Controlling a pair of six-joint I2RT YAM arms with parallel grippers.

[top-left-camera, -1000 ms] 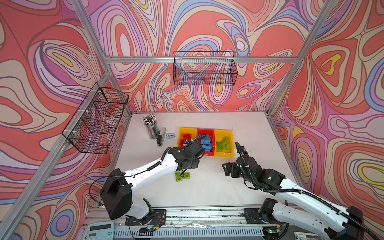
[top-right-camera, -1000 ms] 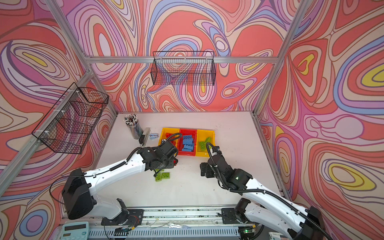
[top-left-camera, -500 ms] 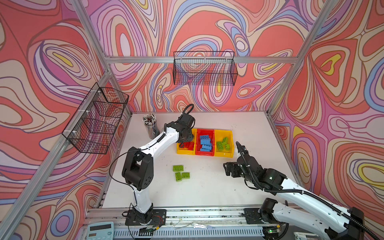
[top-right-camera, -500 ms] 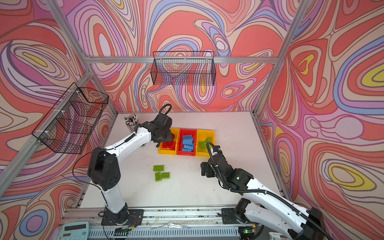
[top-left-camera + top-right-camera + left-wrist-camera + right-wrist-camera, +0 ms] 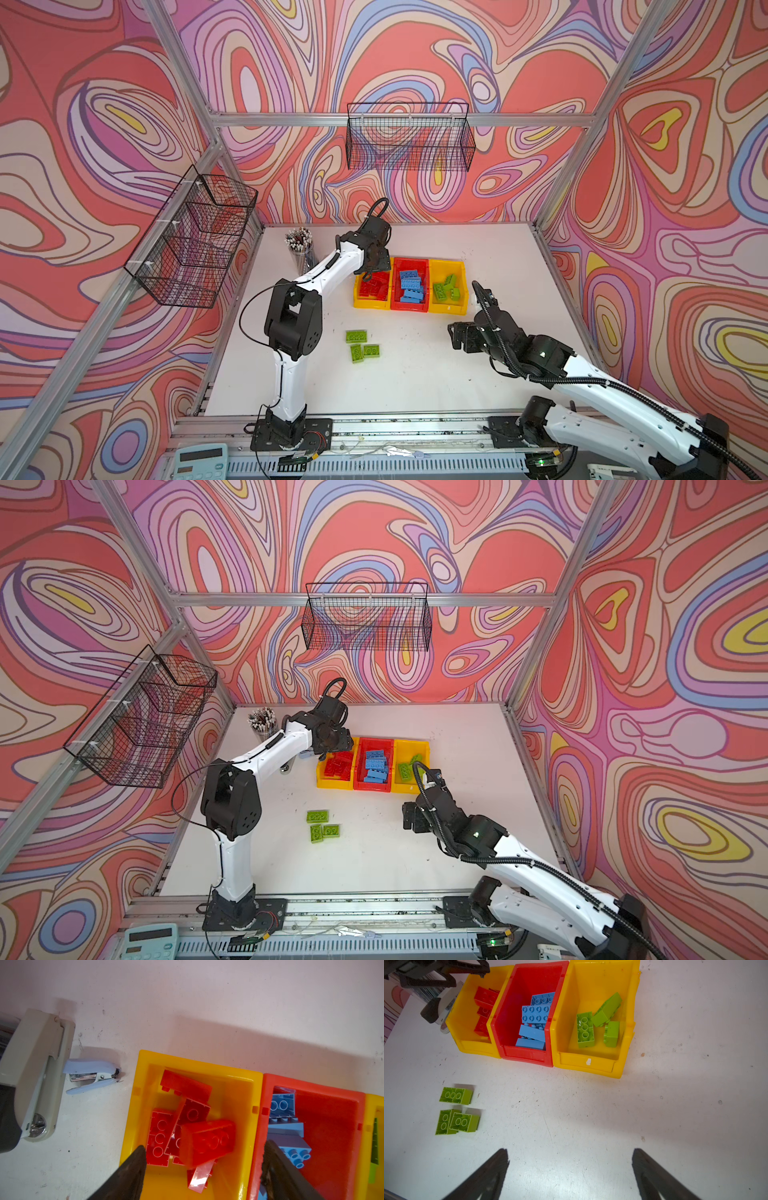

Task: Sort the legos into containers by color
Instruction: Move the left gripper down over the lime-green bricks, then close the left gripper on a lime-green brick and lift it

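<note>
Three joined containers stand in a row: a yellow bin (image 5: 371, 305) with red legos (image 5: 160, 1138), a red bin (image 5: 409, 308) with blue legos (image 5: 535, 1014), and a yellow bin (image 5: 449, 309) with green legos (image 5: 584, 1029). My left gripper (image 5: 204, 1145) hovers open over the red-filled bin. A blurred red brick (image 5: 207, 1140) lies loose between its spread fingers, on top of the pile. Three green legos (image 5: 356, 336) (image 5: 443, 1122) (image 5: 464, 1122) lie on the table in front of the bins. My right gripper (image 5: 570, 1150) is open and empty above bare table, right of them.
A cup of pens (image 5: 300, 247) stands at the back left. Beside the bins lie a beige stapler (image 5: 35, 1076) and a small blue stapler (image 5: 91, 1074). Wire baskets (image 5: 195, 237) (image 5: 409, 137) hang on the walls. A calculator (image 5: 199, 461) sits by the front rail.
My left arm swung from near the green legos back to the left yellow bin, then its jaws opened and let the red brick go. The right arm has not moved.
</note>
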